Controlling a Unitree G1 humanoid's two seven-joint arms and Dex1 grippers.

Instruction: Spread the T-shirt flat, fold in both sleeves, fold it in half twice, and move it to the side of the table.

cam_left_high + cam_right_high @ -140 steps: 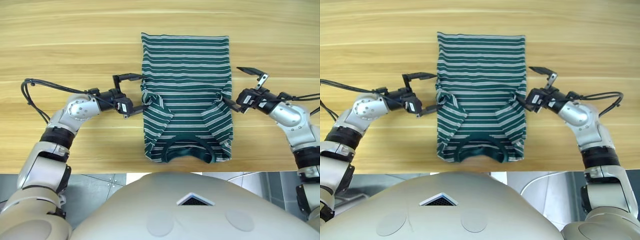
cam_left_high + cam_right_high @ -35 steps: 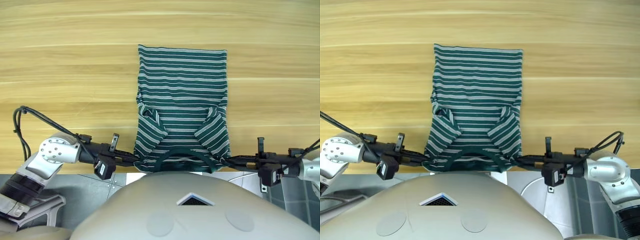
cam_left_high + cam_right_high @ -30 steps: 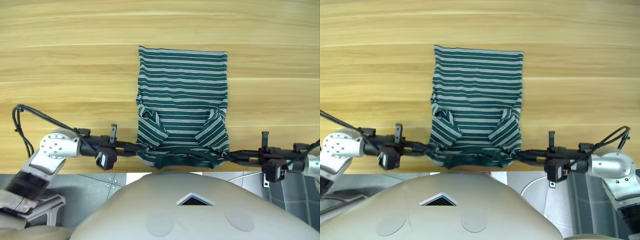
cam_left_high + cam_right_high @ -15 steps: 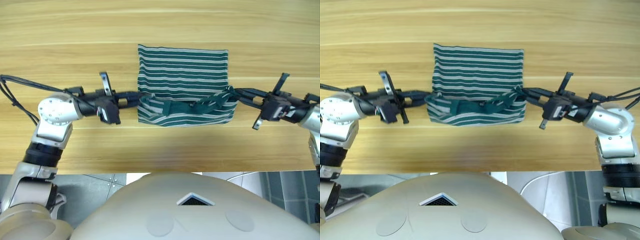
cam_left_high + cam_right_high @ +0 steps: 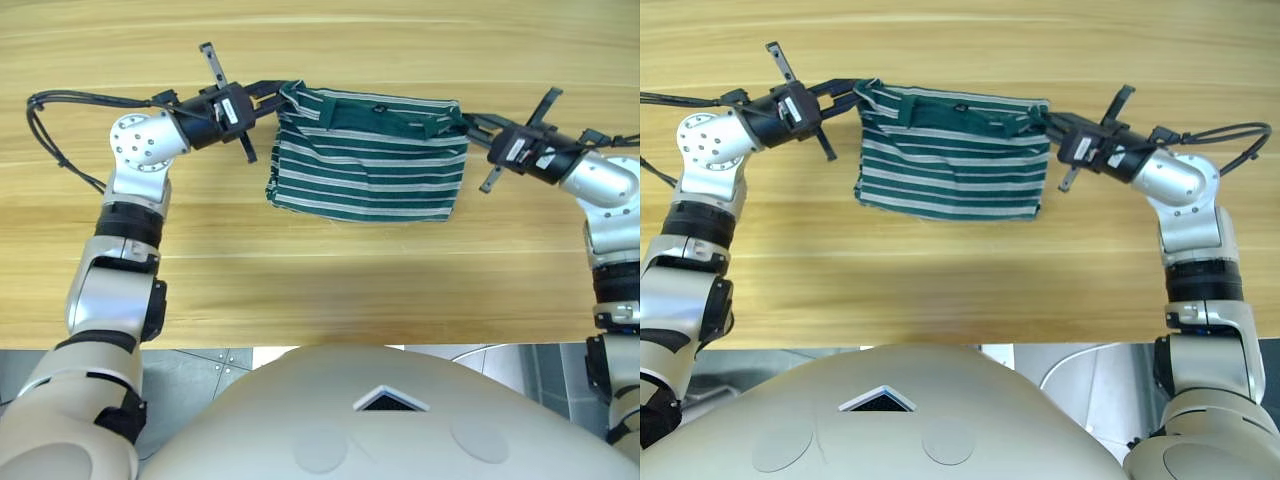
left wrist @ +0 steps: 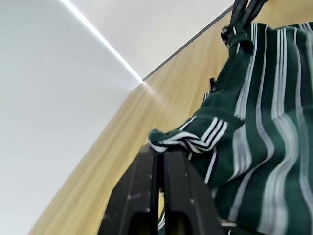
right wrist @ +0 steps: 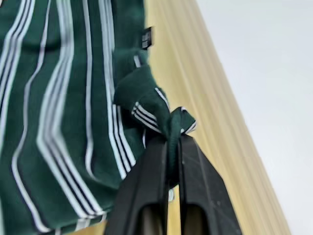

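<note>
- My left gripper [image 5: 272,92] is clamped tight on one corner of the folded T-shirt [image 5: 365,165];
- my right gripper [image 5: 468,119] pinches the other corner, near the table [image 5: 300,260]'s far edge

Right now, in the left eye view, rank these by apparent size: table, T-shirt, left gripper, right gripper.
1. table
2. T-shirt
3. left gripper and right gripper: they look about alike, so they are not ranked against each other.

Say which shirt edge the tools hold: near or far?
The shirt's far edge, where the collar shows: the left tool and right tool each pinch one corner. The near edge is free.
</note>
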